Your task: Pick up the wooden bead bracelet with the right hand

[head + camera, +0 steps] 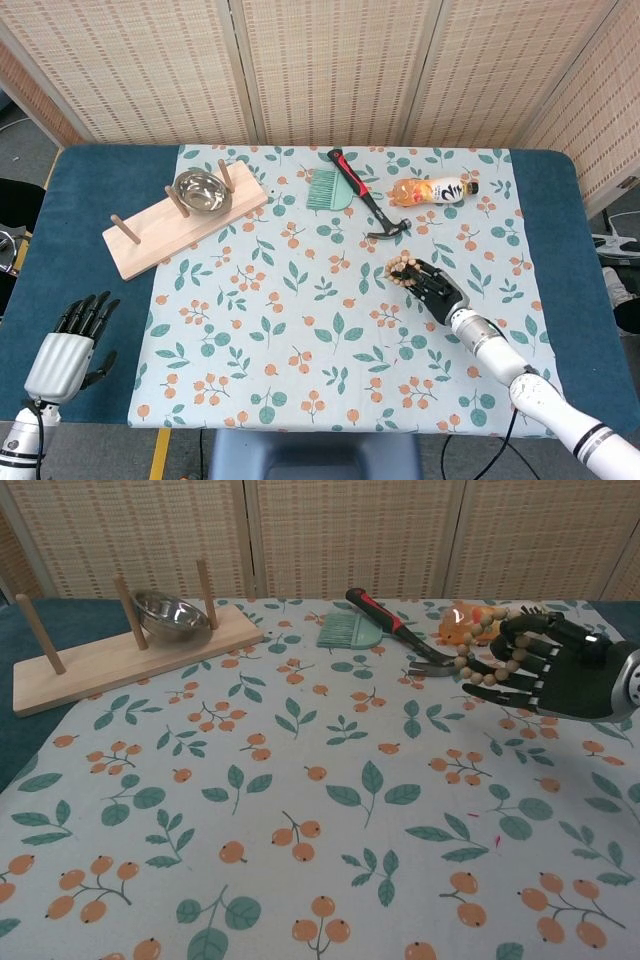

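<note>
The wooden bead bracelet (402,268) (482,661) is off the table, draped over the fingers of my right hand (434,288) (545,667). That hand holds it above the floral cloth at the right, palm turned toward the chest view, with the beads looped around its fingertips. My left hand (70,340) hovers at the near left above the blue table edge, fingers apart and holding nothing; the chest view does not show it.
A hammer (362,193) (402,634), green brush (324,190) (348,631) and orange drink bottle (432,190) (460,623) lie at the back, just beyond the right hand. A wooden peg rack (180,225) (120,658) holding a steel bowl (202,190) (170,614) sits at back left.
</note>
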